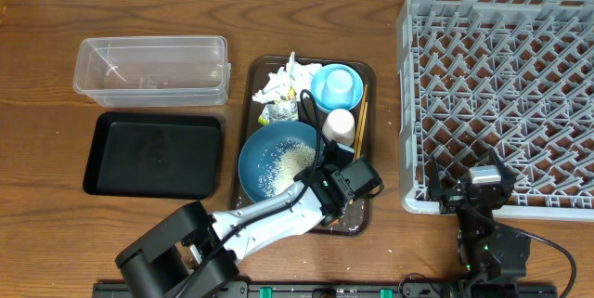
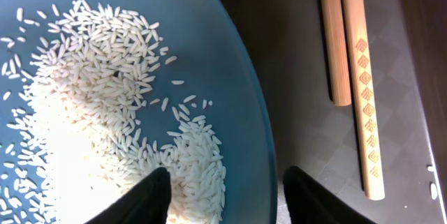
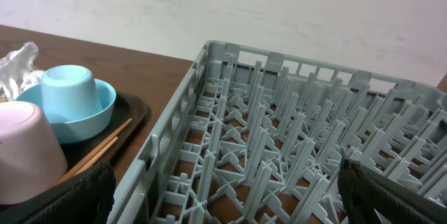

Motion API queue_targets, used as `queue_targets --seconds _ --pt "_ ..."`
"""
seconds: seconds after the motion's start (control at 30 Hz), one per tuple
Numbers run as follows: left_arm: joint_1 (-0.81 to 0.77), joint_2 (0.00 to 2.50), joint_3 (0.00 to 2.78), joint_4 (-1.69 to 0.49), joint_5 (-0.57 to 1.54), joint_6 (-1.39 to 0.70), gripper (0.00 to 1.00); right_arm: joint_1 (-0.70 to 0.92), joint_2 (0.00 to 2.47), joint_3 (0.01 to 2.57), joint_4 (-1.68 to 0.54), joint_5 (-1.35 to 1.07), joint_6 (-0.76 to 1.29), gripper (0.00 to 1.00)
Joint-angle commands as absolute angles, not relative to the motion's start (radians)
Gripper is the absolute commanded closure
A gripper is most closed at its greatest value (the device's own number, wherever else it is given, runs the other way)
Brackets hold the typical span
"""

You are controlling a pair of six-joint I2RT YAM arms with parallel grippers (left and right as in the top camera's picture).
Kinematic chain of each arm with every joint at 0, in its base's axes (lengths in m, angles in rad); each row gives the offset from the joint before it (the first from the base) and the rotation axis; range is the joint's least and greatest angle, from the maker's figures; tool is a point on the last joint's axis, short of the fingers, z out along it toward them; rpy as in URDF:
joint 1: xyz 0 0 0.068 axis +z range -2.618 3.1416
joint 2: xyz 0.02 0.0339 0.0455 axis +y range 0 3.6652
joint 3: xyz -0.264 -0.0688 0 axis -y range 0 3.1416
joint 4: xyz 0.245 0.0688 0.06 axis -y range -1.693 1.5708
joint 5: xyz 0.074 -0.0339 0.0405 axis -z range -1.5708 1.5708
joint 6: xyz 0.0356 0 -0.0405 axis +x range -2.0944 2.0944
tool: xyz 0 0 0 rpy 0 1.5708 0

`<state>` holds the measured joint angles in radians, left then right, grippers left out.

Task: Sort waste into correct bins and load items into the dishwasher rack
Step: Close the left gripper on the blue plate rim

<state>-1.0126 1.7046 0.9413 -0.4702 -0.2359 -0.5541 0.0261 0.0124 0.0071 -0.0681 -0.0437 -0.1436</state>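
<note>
The large blue dish [image 1: 258, 152] lies on the brown serving tray, with white rice [image 1: 290, 161] heaped in it. My left gripper [image 1: 336, 191] is at the dish's right rim. In the left wrist view its jaws straddle that rim [image 2: 269, 168]. One finger stands over the rice [image 2: 105, 98], the other over the tray, and a gap shows inside the rim, so it is open. The chopsticks [image 2: 360, 77] lie to the right. My right gripper [image 3: 230, 196] hangs wide open over the grey rack's [image 1: 405, 103] front left corner, holding nothing.
The brown tray [image 1: 357, 219] also carries crumpled tissue [image 1: 281, 83], a yellow-green wrapper [image 1: 278, 110], the light-blue bowl [image 1: 336, 86], the white cup [image 1: 340, 126] and chopsticks [image 1: 362, 108]. The clear tub [image 1: 148, 71] and black tray [image 1: 153, 154] sit to the left.
</note>
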Motion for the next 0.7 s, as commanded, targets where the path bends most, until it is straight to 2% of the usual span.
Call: queue_targets --seconds 0.0,0.13,0.53,0.57,0.67 --pt "-1.012 1.683 0.962 -0.472 -0.252 -0.555 0.54 0.040 0.011 0.006 -0.072 -0.033 -0.154 0.01" --pt "-1.012 1.683 0.962 -0.472 -0.253 -0.555 0.59 0.040 0.011 0.006 -0.072 -0.033 -0.155 0.01" --pt "-1.012 1.663 0.962 -0.468 -0.256 -0.555 0.81 0.040 0.011 0.006 -0.072 -0.033 -0.154 0.01" --pt "-1.012 1.656 0.962 -0.468 -0.256 -0.555 0.85 0.040 0.011 0.006 -0.072 -0.033 -0.154 0.01" --pt "-1.012 1.625 0.962 -0.469 -0.256 -0.555 0.88 0.040 0.011 0.006 -0.072 -0.033 -0.154 0.01"
